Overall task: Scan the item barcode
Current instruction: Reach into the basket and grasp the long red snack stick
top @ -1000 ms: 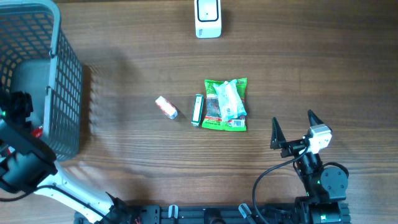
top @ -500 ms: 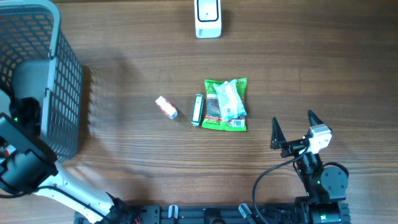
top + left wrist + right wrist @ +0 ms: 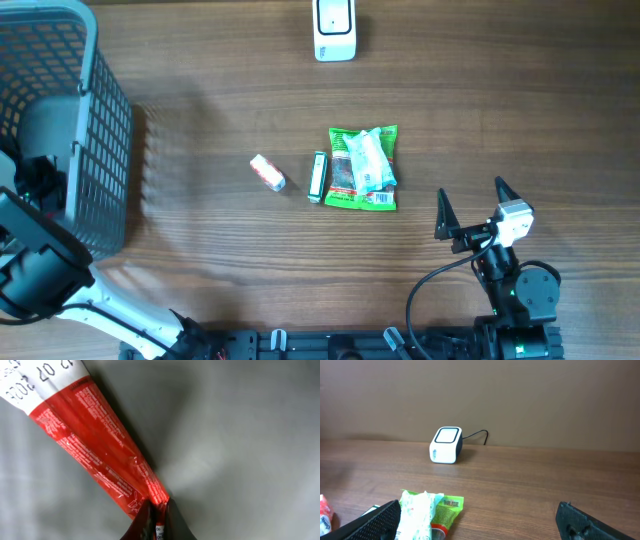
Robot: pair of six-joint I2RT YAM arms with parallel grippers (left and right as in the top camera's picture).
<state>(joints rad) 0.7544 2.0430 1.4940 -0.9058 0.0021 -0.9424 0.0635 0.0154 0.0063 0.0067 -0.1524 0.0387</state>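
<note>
the left gripper [image 3: 157, 521], down inside the grey basket [image 3: 100, 120], is now pinching shut on a corner of the red packet [image 3: 95, 445], having been open a moment ago. the right gripper [image 3: 469, 186] is waiting wide open and empty over the worktop [image 3: 200, 250]. with the packet gripped, letting it go inside the basket is looking like the next step.

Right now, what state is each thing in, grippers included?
basket, upright.
red packet, inside the basket, pinched at one end.
left gripper, shut on the red packet.
right gripper, open, empty.
green packet, lying flat, untouched.
slim stick, lying beside the green packet.
small white-and-red item, lying alone.
scanner, standing, nothing before it.
</note>
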